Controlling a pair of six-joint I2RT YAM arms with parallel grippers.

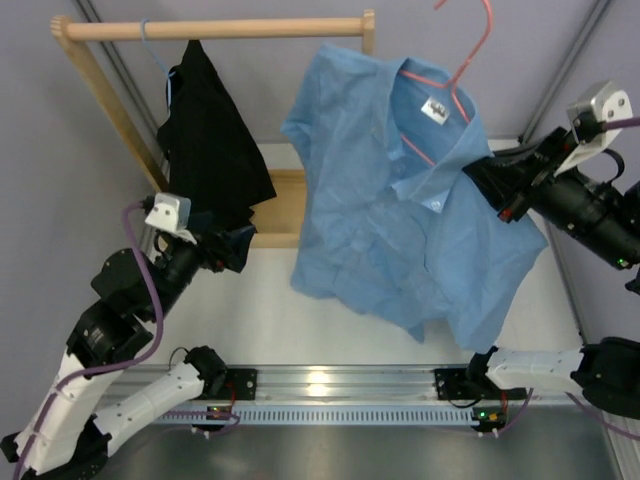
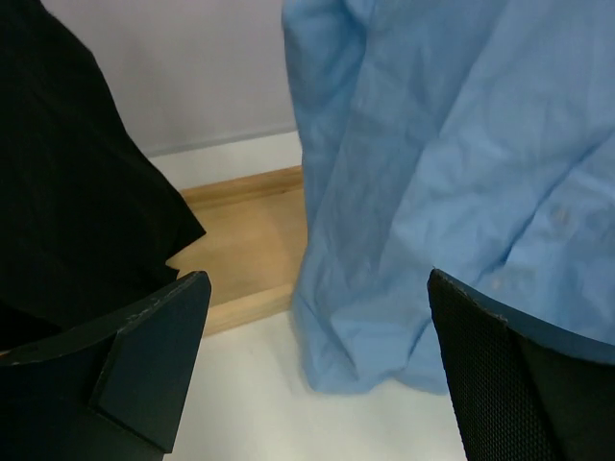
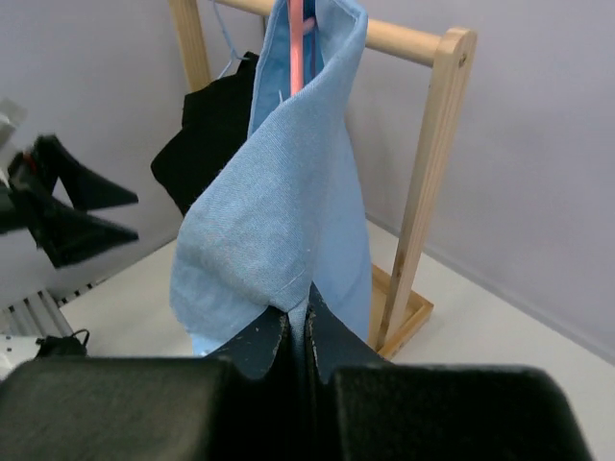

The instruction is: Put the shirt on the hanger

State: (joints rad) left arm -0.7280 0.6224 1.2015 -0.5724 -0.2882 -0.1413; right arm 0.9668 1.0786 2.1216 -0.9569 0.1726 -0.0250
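Note:
The light blue shirt (image 1: 400, 190) hangs in the air over the table, its collar and white label up at the top right. The pink wire hanger (image 1: 462, 62) runs inside the collar, its hook sticking up above. My right gripper (image 1: 487, 185) is shut on the shirt's shoulder edge (image 3: 288, 211); the pink hanger (image 3: 296, 43) shows above in the right wrist view. My left gripper (image 1: 240, 250) is open and empty, left of the shirt's lower hem (image 2: 384, 327), beside the black garment (image 1: 208, 140).
A wooden rack (image 1: 215, 30) stands at the back left with a thin blue hanger (image 1: 155, 50) holding the black garment. Its wooden base (image 2: 245, 250) lies just behind my left fingers. The metal rail (image 1: 330, 385) runs along the near edge.

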